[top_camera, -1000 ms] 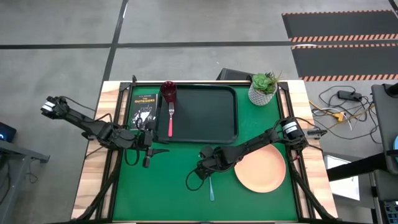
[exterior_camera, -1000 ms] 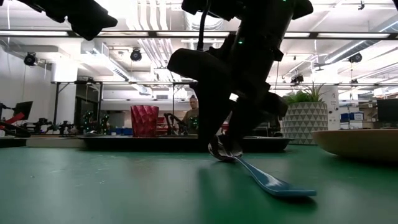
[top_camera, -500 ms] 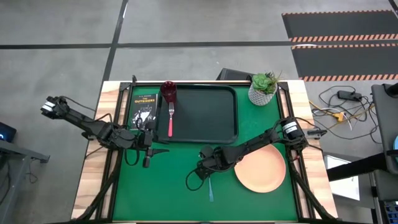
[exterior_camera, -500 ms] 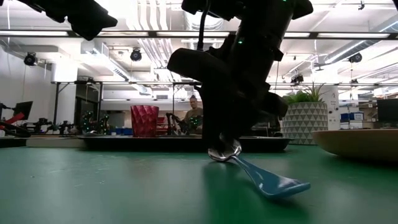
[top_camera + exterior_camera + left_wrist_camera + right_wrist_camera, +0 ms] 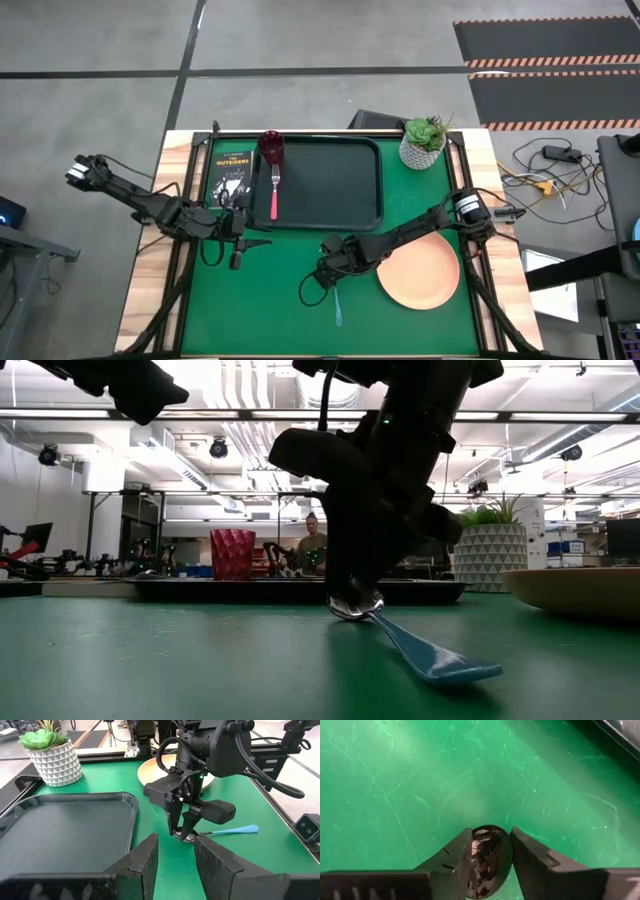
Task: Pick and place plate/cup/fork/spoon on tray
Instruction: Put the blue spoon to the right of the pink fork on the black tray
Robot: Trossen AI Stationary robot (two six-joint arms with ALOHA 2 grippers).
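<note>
Right gripper (image 5: 352,603) pinches my spoon (image 5: 415,643) by its slick metal bowl, blue handle trailing behind; light, stiff, likely to pivot. Left gripper (image 5: 175,860) waits open.

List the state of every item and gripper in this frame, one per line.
Blue-handled metal spoon: bowl pinched, handle end on the mat.
Right gripper: shut on the spoon's bowl.
Left gripper: open, holding nothing, beside the tray.
Dark rectangular tray: holds cup and fork.
Dark red cup: upright.
Pink-handled fork: lying flat.
Peach-orange round plate: on the mat.
</note>
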